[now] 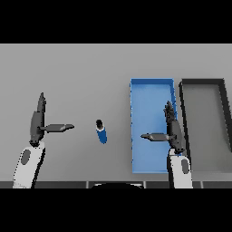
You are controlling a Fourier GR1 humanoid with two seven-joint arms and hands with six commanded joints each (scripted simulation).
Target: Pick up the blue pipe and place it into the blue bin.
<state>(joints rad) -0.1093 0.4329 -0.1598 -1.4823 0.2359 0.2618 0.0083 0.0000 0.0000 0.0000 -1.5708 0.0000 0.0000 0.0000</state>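
The blue pipe (101, 132) lies untouched on the tabletop (81, 72) between both wide-open robot hands, left (38, 122) and right (172, 131), the right hovering over the blue bin (152, 84).

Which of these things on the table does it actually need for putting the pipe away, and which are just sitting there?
Needed for the job:
- blue pipe, lying on the table between the two hands
- blue bin, to the pipe's right
- left hand and right hand, both open, holding nothing

Just lying about:
- dark bin, beside the blue bin at the right edge
- grey table
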